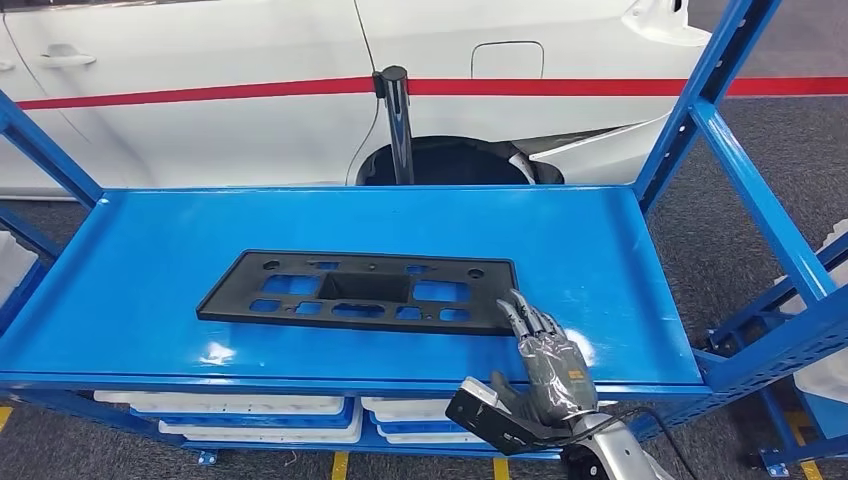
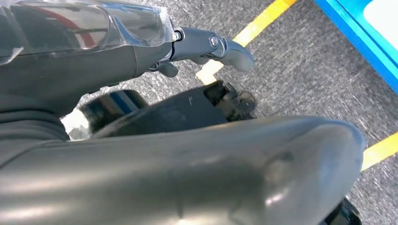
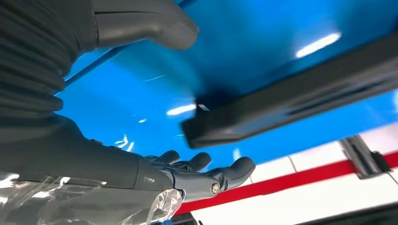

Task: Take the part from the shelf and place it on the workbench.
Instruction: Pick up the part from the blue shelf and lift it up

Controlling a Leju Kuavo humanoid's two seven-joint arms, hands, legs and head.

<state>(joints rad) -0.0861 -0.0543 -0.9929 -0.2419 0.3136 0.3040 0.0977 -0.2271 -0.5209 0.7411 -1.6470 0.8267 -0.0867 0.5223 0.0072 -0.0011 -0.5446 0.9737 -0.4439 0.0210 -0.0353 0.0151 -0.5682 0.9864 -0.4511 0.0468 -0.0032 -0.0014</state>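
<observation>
The part is a flat black plastic panel with several cutouts, lying in the middle of the blue shelf top. My right hand reaches over the shelf's front edge, fingers spread, its fingertips at the panel's front right corner. In the right wrist view the panel's corner lies in the gap between the thumb and the fingers, which hold nothing. I cannot tell whether they touch it. My left hand hangs low over the grey floor with nothing in it, fingers extended.
A white car behind a red barrier belt stands right behind the shelf. A black post rises at the shelf's back edge. Blue uprights frame the right side. White bins sit on the lower level. Yellow lines mark the floor.
</observation>
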